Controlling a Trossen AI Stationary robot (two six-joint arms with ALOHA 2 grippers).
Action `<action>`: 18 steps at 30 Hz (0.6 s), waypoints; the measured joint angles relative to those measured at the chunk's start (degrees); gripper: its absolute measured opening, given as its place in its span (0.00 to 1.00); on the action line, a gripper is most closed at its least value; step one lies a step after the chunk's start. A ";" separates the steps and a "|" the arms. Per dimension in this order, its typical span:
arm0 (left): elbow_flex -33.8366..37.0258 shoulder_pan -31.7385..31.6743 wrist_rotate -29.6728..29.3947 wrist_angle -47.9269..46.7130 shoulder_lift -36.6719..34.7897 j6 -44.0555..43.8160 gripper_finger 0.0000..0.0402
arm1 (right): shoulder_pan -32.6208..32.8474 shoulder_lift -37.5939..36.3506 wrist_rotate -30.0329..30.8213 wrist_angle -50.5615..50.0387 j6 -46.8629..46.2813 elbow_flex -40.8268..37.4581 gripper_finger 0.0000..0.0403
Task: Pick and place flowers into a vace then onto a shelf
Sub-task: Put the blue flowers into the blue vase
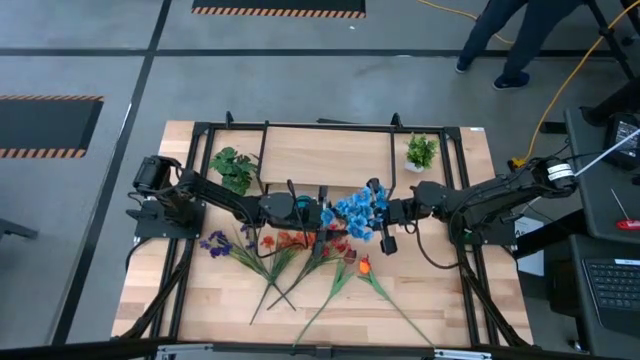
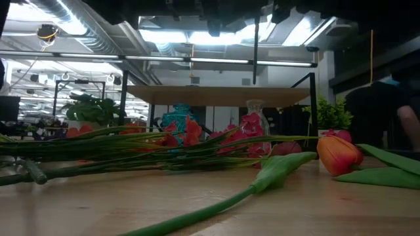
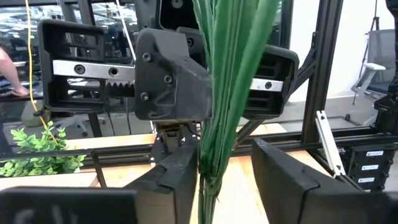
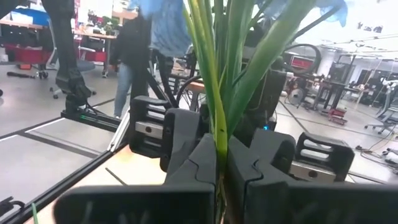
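Observation:
A bunch of blue flowers (image 1: 360, 210) stands upright over the table's middle, between both arms. My right gripper (image 4: 222, 168) is shut on its green stems. My left gripper (image 3: 224, 168) is open, facing it from the table's left, with the stems (image 3: 214, 124) passing between its fingers close to one finger. Purple (image 1: 215, 242), orange and red (image 1: 290, 240) flowers and an orange tulip (image 2: 338, 154) lie flat on the tabletop nearer me. The shelf (image 2: 216, 95) stands behind them, with a teal vase (image 2: 178, 117) and a glass vase (image 2: 254, 113) below it. My right gripper pinches the bunch's green stems (image 4: 219, 134) between its two fingers, reaching in level from the table's right, fingers across the stems. The stems stand upright with the blue blooms above; their lower ends are hidden. My left gripper: I cannot tell whether its finger (image 3: 180, 180) touches the stems.
Small potted plants stand at the far left (image 1: 232, 168) and far right (image 1: 421, 152) of the table. A black metal frame (image 1: 330, 126) runs around the far part. The loose flower stems spread toward the near edge. A person (image 1: 510, 40) walks beyond the far side.

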State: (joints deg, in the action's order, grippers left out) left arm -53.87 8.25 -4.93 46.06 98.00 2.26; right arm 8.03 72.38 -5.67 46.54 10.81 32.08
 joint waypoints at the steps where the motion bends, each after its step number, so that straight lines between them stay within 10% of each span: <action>1: 0.00 0.00 0.00 0.00 0.00 0.00 0.32 | 0.00 0.00 0.00 0.04 0.06 0.00 0.01; 18: 0.00 -0.13 -1.16 -1.03 -0.46 0.46 0.04 | 0.00 -0.04 0.04 -0.04 -0.10 0.00 0.12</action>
State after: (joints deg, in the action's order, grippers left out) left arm -53.87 8.12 -6.09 45.04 97.53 2.72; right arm 8.03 72.34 -5.63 46.51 10.71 32.08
